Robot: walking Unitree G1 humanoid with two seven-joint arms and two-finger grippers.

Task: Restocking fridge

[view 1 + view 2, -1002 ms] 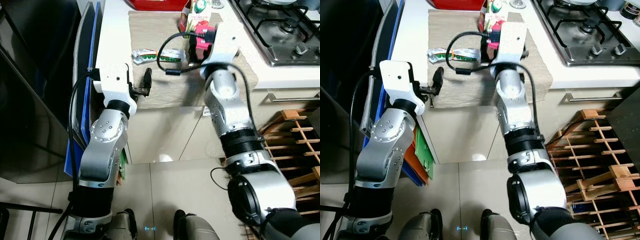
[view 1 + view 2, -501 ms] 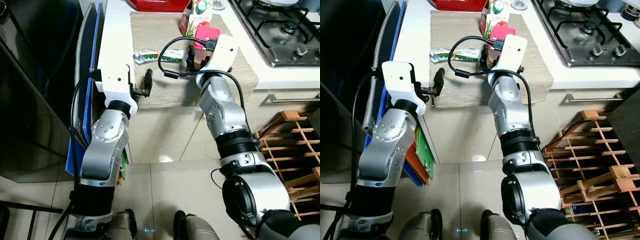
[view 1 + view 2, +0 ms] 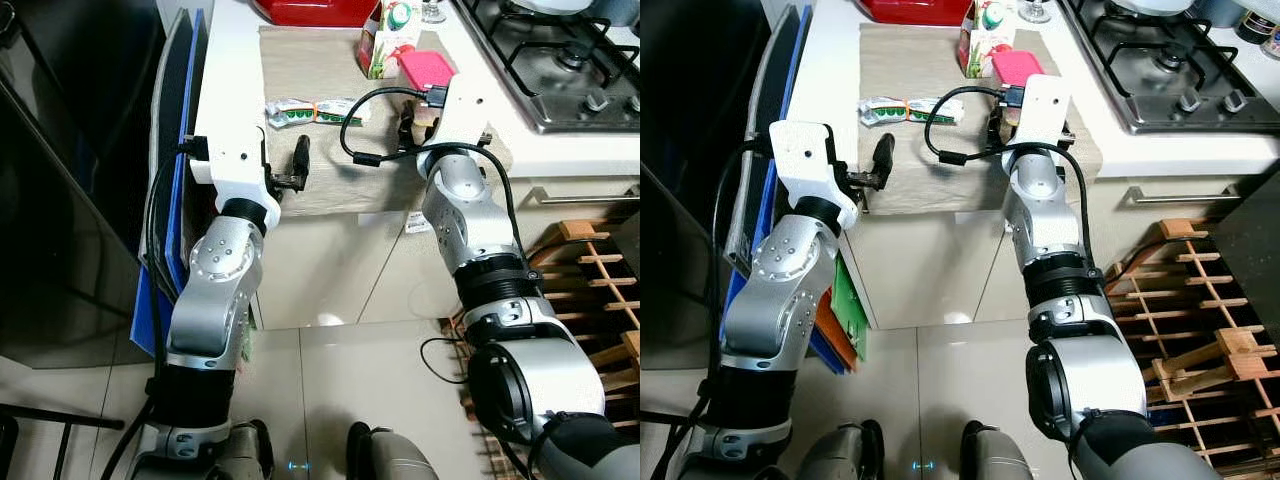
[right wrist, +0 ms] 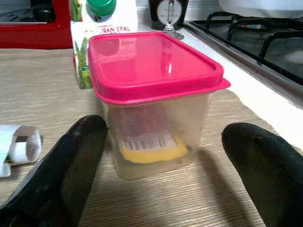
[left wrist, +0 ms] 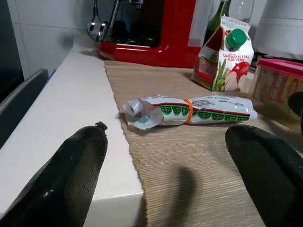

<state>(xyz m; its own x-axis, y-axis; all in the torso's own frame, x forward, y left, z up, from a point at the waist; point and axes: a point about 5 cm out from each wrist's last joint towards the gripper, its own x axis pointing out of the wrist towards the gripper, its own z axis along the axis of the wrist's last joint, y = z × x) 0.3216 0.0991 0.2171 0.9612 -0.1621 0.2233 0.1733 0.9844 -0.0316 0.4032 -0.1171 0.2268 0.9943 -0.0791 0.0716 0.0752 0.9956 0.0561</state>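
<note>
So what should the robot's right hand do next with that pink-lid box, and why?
Probably ease the right gripper forward until its open fingers sit on either side of the box, then close. The box stands upright on the mat just ahead of the fingers, centred between them, and nothing is gripped yet.

1. We see a home kitchen: a gas hob [image 3: 560,60] is set into the white surface [image 3: 225,80].
2. We note a red appliance [image 5: 156,38], a juice carton [image 5: 222,61], and a tiled floor [image 3: 340,390].
</note>
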